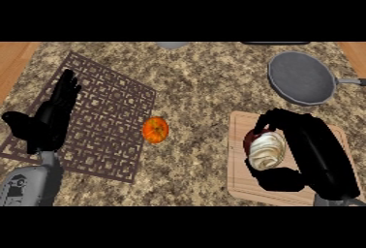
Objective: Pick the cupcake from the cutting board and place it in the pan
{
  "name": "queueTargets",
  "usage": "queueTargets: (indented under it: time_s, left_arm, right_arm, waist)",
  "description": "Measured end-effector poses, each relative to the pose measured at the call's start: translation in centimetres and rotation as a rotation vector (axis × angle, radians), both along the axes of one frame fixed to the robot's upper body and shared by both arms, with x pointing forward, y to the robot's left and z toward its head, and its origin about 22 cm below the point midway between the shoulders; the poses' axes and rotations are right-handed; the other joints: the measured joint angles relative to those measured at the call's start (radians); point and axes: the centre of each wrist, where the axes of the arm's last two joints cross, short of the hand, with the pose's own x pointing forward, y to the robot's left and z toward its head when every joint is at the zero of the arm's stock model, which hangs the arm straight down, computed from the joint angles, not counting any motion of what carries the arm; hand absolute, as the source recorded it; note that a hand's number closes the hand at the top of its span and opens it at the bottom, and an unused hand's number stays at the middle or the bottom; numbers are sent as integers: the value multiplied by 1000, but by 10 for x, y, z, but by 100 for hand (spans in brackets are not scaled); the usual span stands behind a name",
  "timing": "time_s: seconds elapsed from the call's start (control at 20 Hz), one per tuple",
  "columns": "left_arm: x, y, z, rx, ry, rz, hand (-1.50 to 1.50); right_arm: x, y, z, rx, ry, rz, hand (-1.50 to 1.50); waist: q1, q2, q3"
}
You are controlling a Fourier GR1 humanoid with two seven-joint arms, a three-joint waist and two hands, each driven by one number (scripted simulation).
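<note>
— Speckled granite counter (207, 87); what lies nearest?
— On the pale wooden cutting board (239, 186), the right hand (314, 150) curls fingers and thumb round the cupcake (266, 150), white swirled frosting showing between them. Probably set for the lift.
— And the left hand (50, 118)?
— Resting, fingers straight, over a brown lattice mat (114, 111); a glossy orange (155, 130) sits beside it.
— The target?
— Farther off: a round grey pan (300, 77), handle pointing right, just beyond the board.

I see 1 orange fruit (155, 130) on the speckled stone counter (207, 82), just beside the right edge of a brown lattice mat (107, 121). Wood flooring (13, 60) shows at both sides.
</note>
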Motion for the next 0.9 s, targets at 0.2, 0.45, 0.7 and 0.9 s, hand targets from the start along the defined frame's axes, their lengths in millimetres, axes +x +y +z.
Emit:
queueTargets:
  time_s: [0.2, 0.45, 0.7, 0.9]
  left_arm:
    - [-2, 0, 0, -2, 1, -5, 0]
    - [1, -5, 6, -5, -2, -14, 0]
    - [4, -7, 3, 3, -6, -22, 0]
    - [7, -14, 8, 2, -15, -39, 0]
  right_arm:
    - [30, -23, 8, 138, 0, -53, 150]
    - [79, -76, 10, 209, -12, -129, 150]
    - [124, -121, 0, 177, -45, -205, 150]
    - [143, -154, -17, 94, -86, -268, 150]
  waist:
    - [7, 2, 0]
    - [15, 5, 1]
    - [28, 11, 2]
    - [41, 16, 3]
